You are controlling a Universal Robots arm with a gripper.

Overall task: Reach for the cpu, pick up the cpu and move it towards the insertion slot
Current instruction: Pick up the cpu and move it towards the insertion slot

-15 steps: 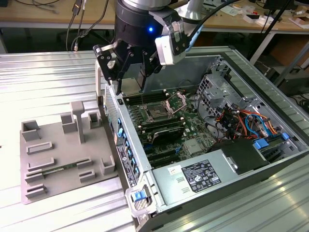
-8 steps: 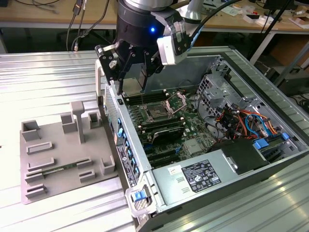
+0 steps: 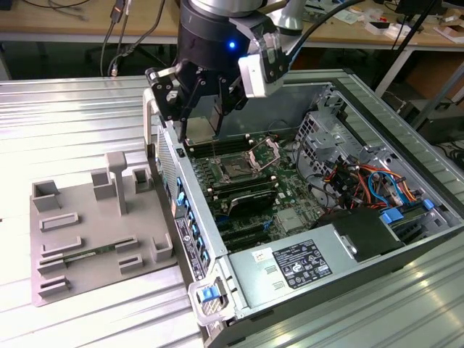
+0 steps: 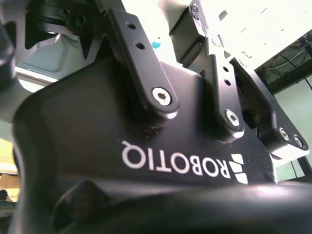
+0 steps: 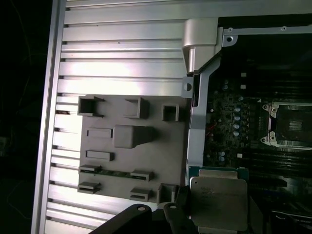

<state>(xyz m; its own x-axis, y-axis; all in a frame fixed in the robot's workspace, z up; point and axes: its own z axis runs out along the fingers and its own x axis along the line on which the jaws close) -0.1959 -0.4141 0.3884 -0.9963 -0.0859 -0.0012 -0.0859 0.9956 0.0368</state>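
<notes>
While the arm hangs over the open computer case [image 3: 362, 239] in the exterior view, the claw [image 3: 205, 129] is clamped on the cpu [image 3: 205, 122], a pale flat square held on its edge between the black fingers. It is up in the air, above the case wall near the grey tray [image 3: 87, 232]. The insertion slot [image 3: 237, 171] sits lower down, toward the exterior view's right, on the green board, with its shiny frame [image 3: 264, 152] flipped open. The tray lies on the ribbed tabletop [image 3: 65, 123].

In the second wrist view, the black body of the claw [image 4: 195, 117] is very close up.

In the first wrist view, the cpu [image 5: 218, 202] shows its silvery face, held at one side by a black finger [image 5: 175, 214]. The slot [image 5: 291, 126] is well apart from it, across the board.

To do this step well, I think the claw should keep a firm, gentle squeeze, move slowly, stay high over the case wall, and keep the chip from tipping.
</notes>
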